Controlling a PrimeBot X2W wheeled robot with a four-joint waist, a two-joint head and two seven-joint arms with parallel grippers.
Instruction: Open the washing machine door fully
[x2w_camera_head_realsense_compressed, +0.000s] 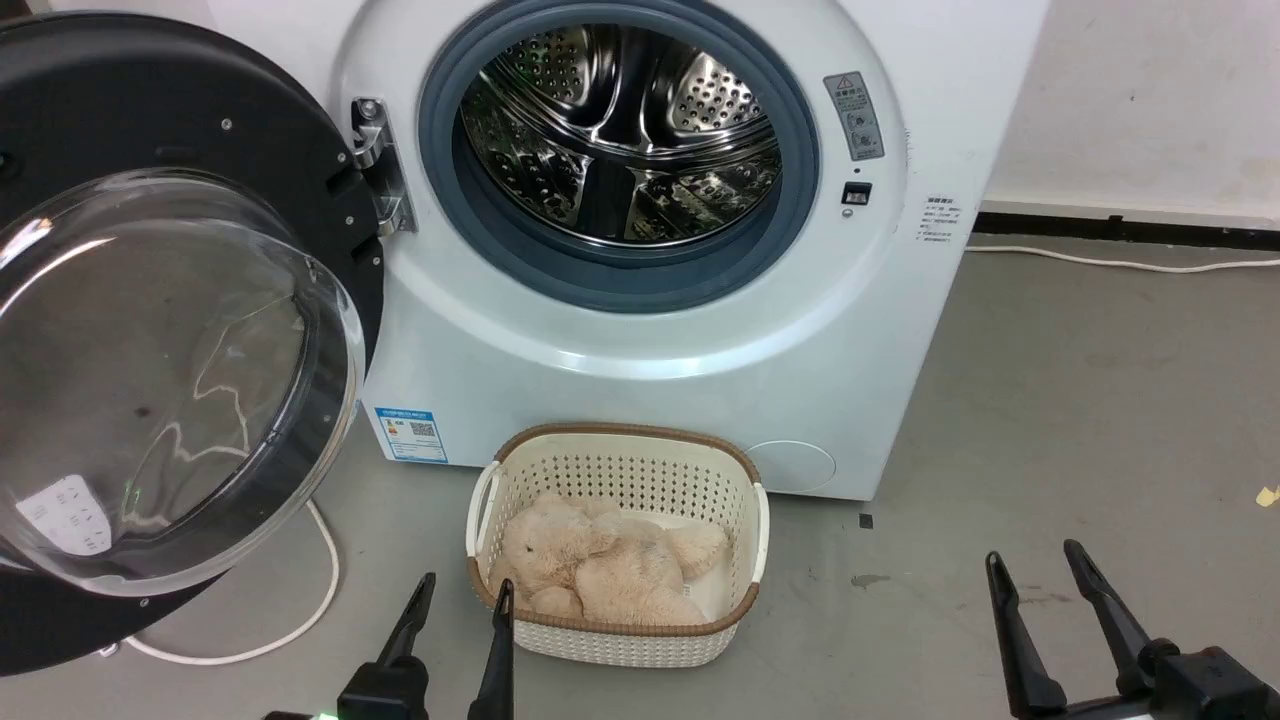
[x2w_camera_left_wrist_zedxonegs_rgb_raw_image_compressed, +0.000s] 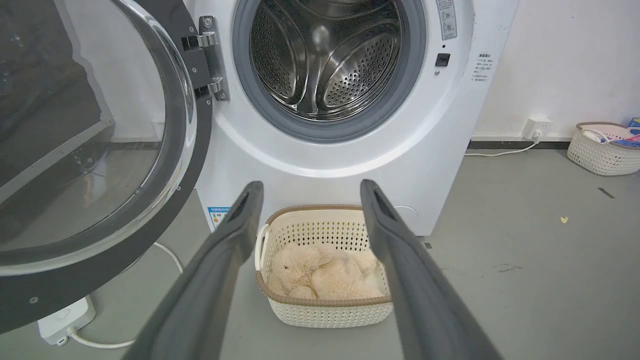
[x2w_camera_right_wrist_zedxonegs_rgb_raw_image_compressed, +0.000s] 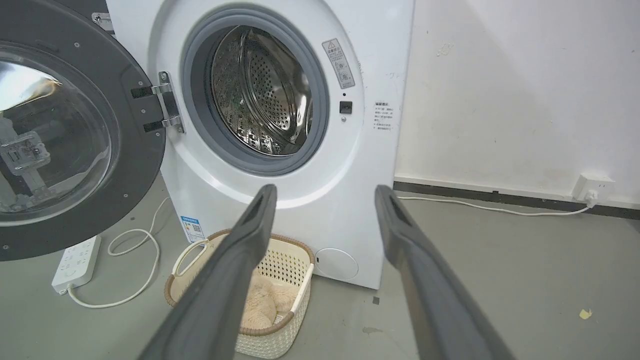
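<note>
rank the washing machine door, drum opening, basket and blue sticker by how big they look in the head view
1. washing machine door, inflated by nearness to the camera
2. drum opening
3. basket
4. blue sticker

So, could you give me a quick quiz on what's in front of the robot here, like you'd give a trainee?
1. True or false: the washing machine door stands open, hinged on the robot's left of the drum.
2. What lies in the basket on the floor? A) folded towels B) a plush toy C) a bottle
3. Is the left gripper or the right gripper holding anything?

Key: 1 true. 2 B. 3 no, both are open and hold nothing.
</note>
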